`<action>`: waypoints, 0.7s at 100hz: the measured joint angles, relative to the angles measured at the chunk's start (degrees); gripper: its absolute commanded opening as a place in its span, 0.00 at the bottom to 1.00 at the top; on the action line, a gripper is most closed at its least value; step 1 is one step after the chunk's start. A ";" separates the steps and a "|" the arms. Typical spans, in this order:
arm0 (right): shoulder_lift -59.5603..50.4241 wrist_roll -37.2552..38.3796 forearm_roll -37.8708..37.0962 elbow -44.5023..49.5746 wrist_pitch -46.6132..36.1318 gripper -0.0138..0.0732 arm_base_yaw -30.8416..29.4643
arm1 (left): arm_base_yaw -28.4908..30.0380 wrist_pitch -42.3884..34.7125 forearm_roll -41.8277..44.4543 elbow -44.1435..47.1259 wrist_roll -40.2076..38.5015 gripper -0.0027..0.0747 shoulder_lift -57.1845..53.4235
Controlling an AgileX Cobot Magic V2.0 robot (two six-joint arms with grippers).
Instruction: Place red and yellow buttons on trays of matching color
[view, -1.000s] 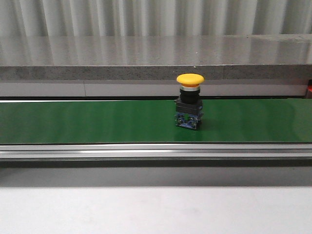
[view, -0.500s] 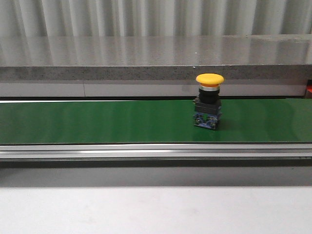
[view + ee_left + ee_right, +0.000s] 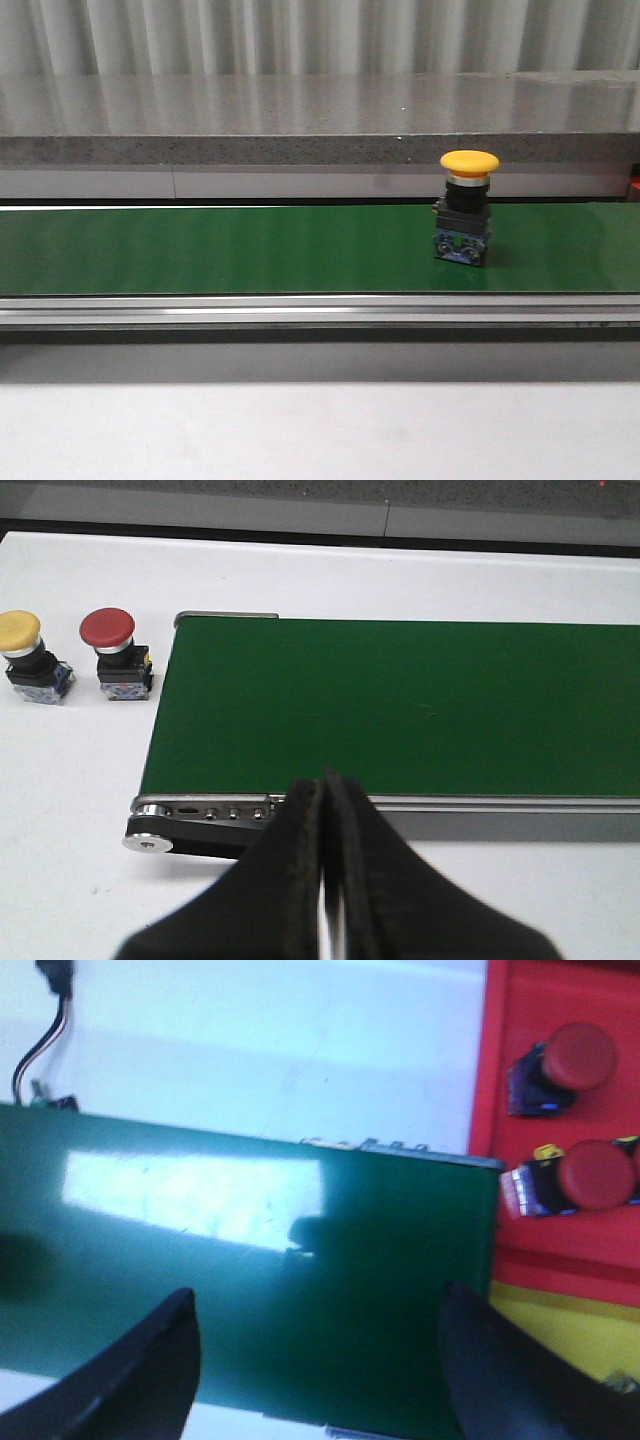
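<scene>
So there's one yellow button [image 3: 469,161] standing upright on the green conveyor belt [image 3: 250,250], over toward the right-hand stretch of it in the front view. Neither arm shows up in that view, so I can't place it against either set of jaws directly.

The left gripper [image 3: 325,810] has its jaws pressed together, basically no gap, nothing between them. It hangs just off the near rail at the belt's end roller [image 3: 150,842]. Out past the jaws and off to one side, on the white worktop [image 3: 70,780], sit two more: a second yellow button [image 3: 20,630] and a red button [image 3: 107,627], side by side, upright, just beside the belt's end but not on it.

The right gripper [image 3: 320,1360] is spread wide over the belt's other end, holding nothing. Beyond the belt edge, off to the side of those jaws, is the red tray [image 3: 560,1130] with three red-capped buttons [image 3: 590,1175] standing upright in it. A bit of the yellow tray [image 3: 560,1335] peeks out right next to one finger [image 3: 500,1380].
</scene>
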 measured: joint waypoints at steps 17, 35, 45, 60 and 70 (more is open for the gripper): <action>0.00 -3.16 0.00 2.54 3.75 0.75 5.59 | 0.00 0.00 0.00 0.04 0.00 0.01 0.00; 0.00 -5.02 0.00 5.80 3.72 0.75 11.34 | 0.00 0.00 0.00 0.04 0.00 0.01 0.00; 0.61 -5.45 0.00 6.25 2.56 0.75 14.10 | 0.00 0.00 0.00 0.04 0.00 0.01 0.00; 2.73 -5.77 0.15 6.37 0.79 0.75 17.10 | 0.00 0.00 0.00 0.04 0.00 0.01 0.00; 4.39 -5.82 0.60 6.37 -0.80 0.75 18.87 | 0.00 0.00 0.00 0.04 0.00 0.01 0.00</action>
